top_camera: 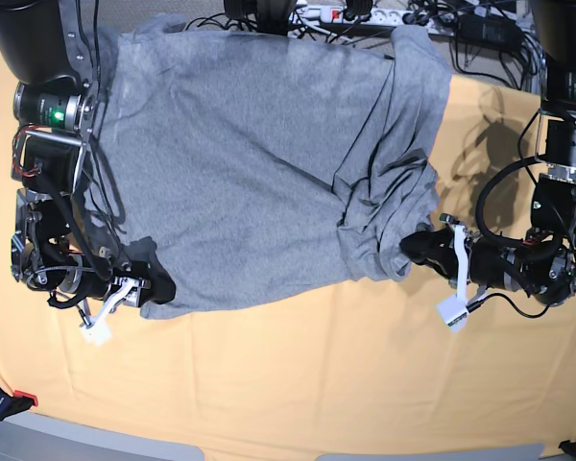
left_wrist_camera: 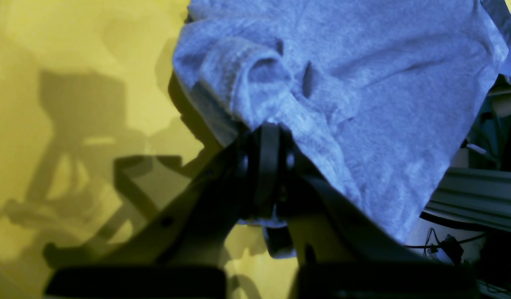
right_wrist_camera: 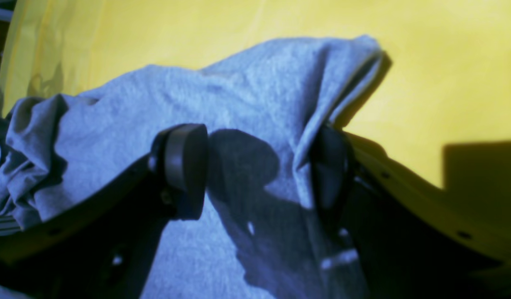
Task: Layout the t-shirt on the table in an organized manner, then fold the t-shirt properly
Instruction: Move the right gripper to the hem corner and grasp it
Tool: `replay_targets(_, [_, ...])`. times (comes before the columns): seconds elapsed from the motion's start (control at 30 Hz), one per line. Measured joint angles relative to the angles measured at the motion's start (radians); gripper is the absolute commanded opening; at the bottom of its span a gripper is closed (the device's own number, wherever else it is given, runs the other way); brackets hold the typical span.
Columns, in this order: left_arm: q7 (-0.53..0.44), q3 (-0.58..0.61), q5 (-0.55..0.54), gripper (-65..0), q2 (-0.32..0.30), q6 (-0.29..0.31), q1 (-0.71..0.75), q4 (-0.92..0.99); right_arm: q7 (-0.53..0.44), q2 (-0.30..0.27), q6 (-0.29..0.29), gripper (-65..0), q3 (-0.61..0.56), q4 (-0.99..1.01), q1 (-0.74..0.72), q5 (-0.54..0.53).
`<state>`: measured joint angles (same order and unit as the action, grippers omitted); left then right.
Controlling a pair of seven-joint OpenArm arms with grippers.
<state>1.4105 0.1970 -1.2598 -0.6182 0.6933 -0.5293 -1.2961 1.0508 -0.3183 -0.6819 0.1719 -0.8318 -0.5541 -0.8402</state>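
The grey t-shirt (top_camera: 259, 163) lies spread, lettering hidden, across the far half of the yellow-orange table (top_camera: 317, 384), bunched into folds along its right side. In the base view my left gripper (top_camera: 418, 252) is at the shirt's lower right corner. The left wrist view shows this gripper (left_wrist_camera: 265, 137) shut on a rolled hem of the t-shirt (left_wrist_camera: 363, 83). My right gripper (top_camera: 158, 288) is at the shirt's lower left corner. In the right wrist view that gripper (right_wrist_camera: 257, 170) stands open, its two pads (right_wrist_camera: 184, 166) wide apart with flat t-shirt cloth (right_wrist_camera: 222, 95) between them.
A power strip and cables (top_camera: 365, 14) run along the table's far edge, where the shirt's top reaches. Both arm bases stand at the far corners. A clamp (top_camera: 10, 399) grips the front left edge. Bare yellow cloth (left_wrist_camera: 72, 41) lies toward the near side.
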Motion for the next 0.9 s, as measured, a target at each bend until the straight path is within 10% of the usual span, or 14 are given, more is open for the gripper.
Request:
replay_targets(0.33, [0.000,0.000,0.000,-65.0,-0.001,0.000,0.000,0.000,-0.125,-0.008,0.096,-24.7,0.000,0.000,-0.039,0.288])
replay_targets(0.57, [0.000,0.000,0.000,-65.0,-0.001,0.000,0.000,0.000,-0.111,0.011,0.045,-25.3,0.000,0.000,-0.008,0.199])
replay_targets(0.77, [0.000,0.000,0.000,-65.0,0.000,0.000,0.000,0.000,-0.171,0.014,-0.007,-65.0,0.000,0.000,-0.010,0.196])
replay_targets(0.9, [0.001,0.000,0.000,-65.0,0.000,0.000,-0.010,0.000,-0.172,0.005,-0.007,-65.0,0.000,0.000,-0.055,0.212])
